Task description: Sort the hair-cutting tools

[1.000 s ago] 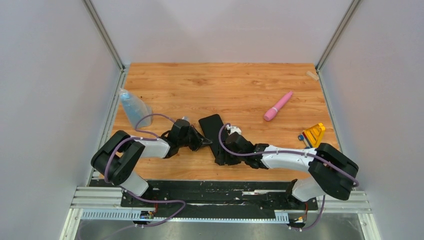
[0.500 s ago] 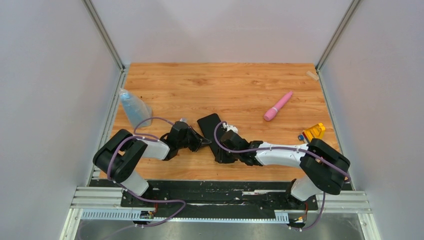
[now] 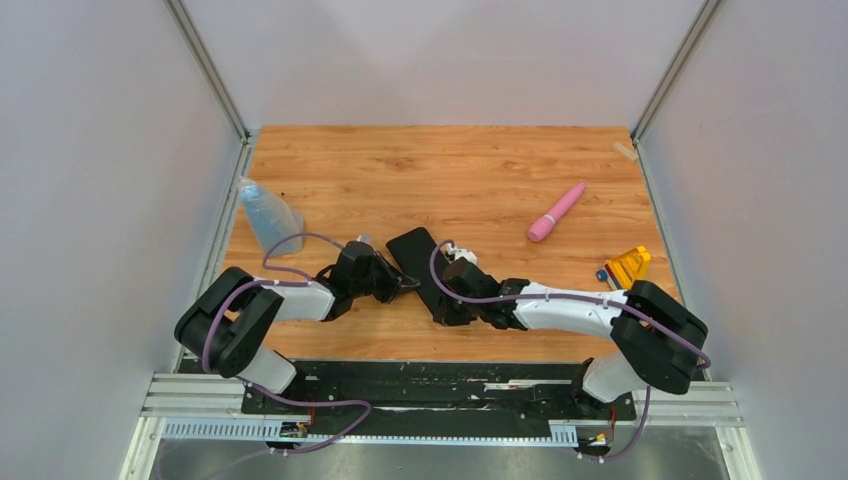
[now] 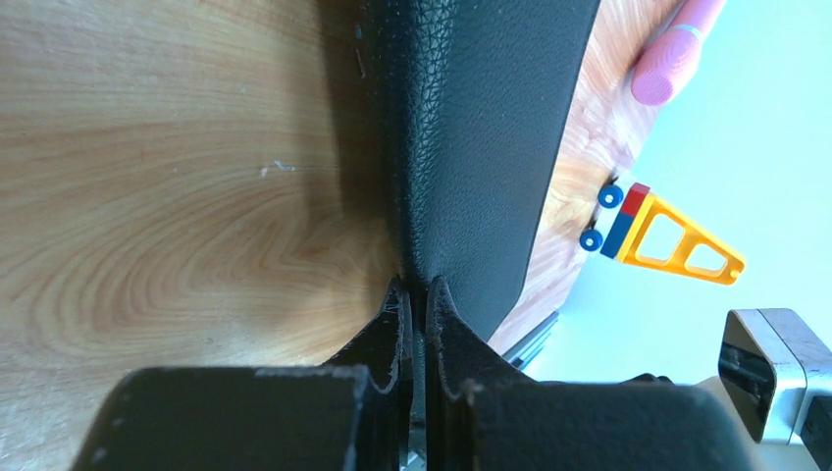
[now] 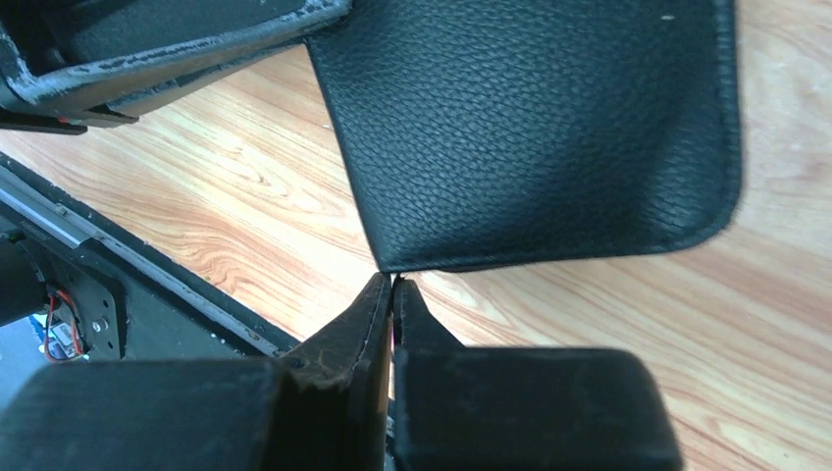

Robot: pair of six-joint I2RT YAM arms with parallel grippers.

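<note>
Hair-cutting tools were hidden in every view. Only the overhead view showed the bottle (image 3: 268, 215), far left. The left gripper (image 4: 417, 287) was clamped on the edge of the black pouch (image 4: 471, 128), and the right gripper (image 5: 392, 280) pinched its corner. Only the wrist views showed the pouch's pebbled grain.

A pouch (image 3: 420, 258) lies mid-way across the table (image 3: 450, 165), with the left gripper (image 3: 405, 287) at its left edge and the right gripper (image 3: 441, 303) at its near corner. A bottle (image 3: 268, 215) sits far left (by the table's edge). To the right is a tool (image 3: 556, 212), and a toy (image 3: 625, 267) lies nearer, far right.
</note>
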